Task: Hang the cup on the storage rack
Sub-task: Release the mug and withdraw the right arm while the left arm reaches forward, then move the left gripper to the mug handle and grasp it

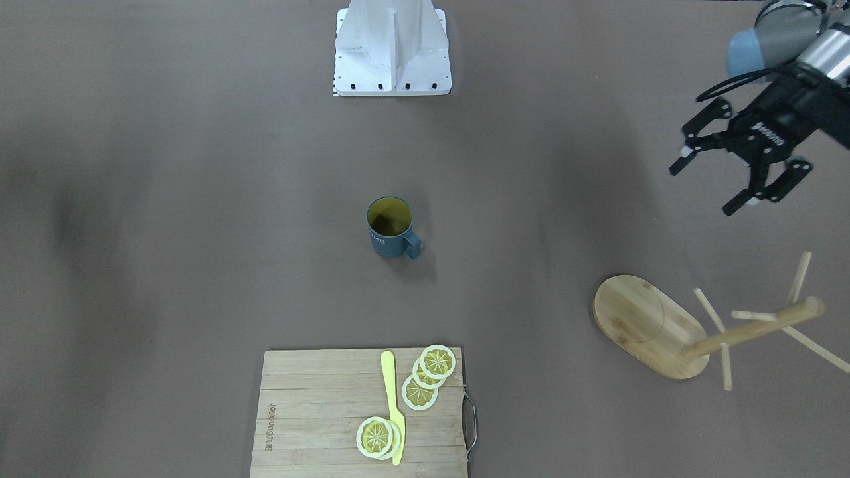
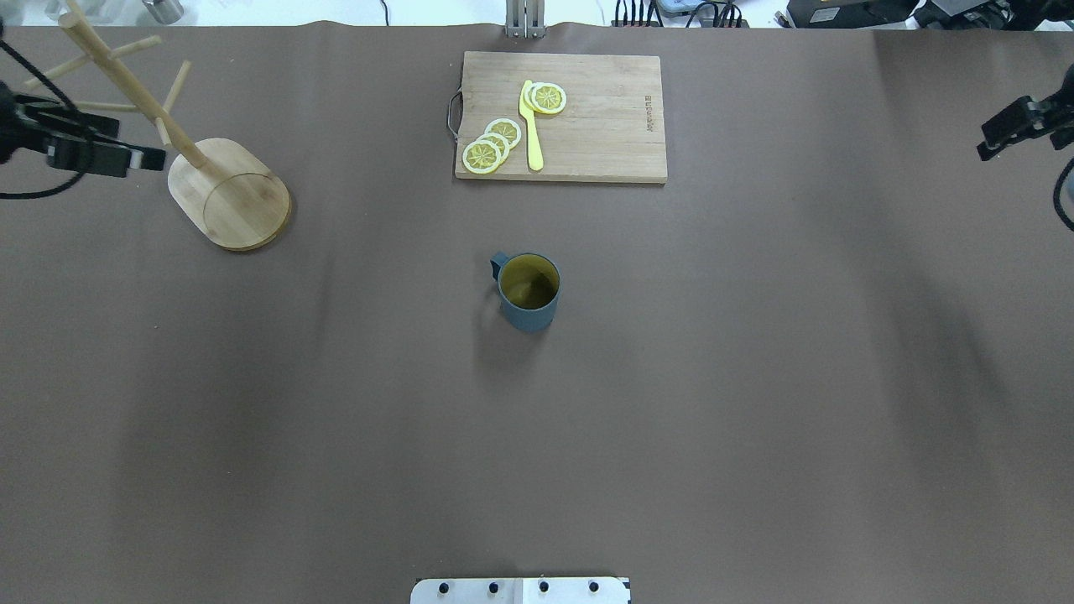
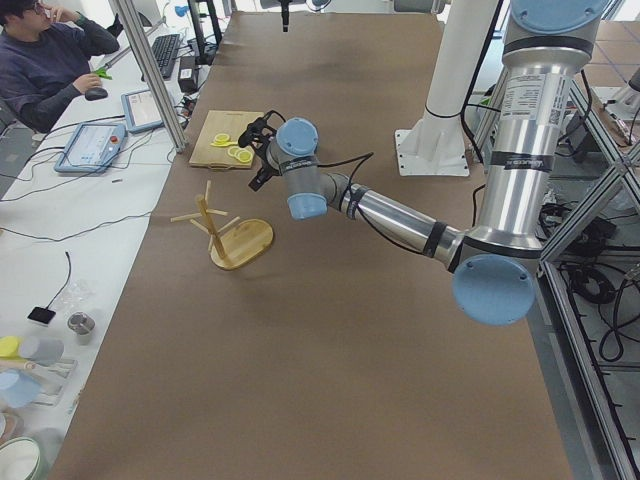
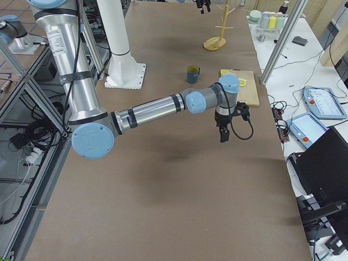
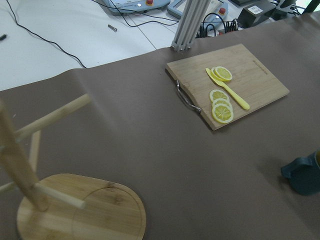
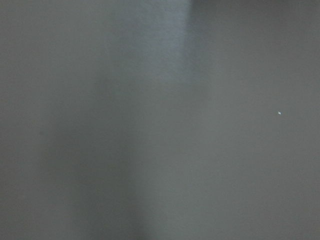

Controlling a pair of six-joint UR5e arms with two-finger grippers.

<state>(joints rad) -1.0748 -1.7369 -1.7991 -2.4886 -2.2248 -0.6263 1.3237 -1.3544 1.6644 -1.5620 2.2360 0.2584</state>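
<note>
1. By my reading the task is at its very start, the reach for the cup. The cup [image 2: 529, 291] stands upright and unheld on the tabletop [image 2: 755, 377], at the centre of the overhead view. Its handle is turned to the frame's upper left.
2. The storage rack [image 2: 226, 189] stands in the upper left of that view, well apart from the cup, with nothing on its pegs.
3. The left gripper [image 1: 707, 186] hangs at the upper right of the front-facing view, higher in the frame than the rack. Its jaws are spread and empty.
4. The right gripper [image 4: 222, 136] hangs over bare tabletop at the overhead view's far right edge. It is released, not clenched.
5. The next move likely falls to the left gripper, since the rack is on its side. It must cross to the centre and close on the cup's wall or rim.
6. That grasp should leave the handle free to slide onto a peg, and should stay clear of the cutting board [image 2: 587, 151] near the cup.
</note>
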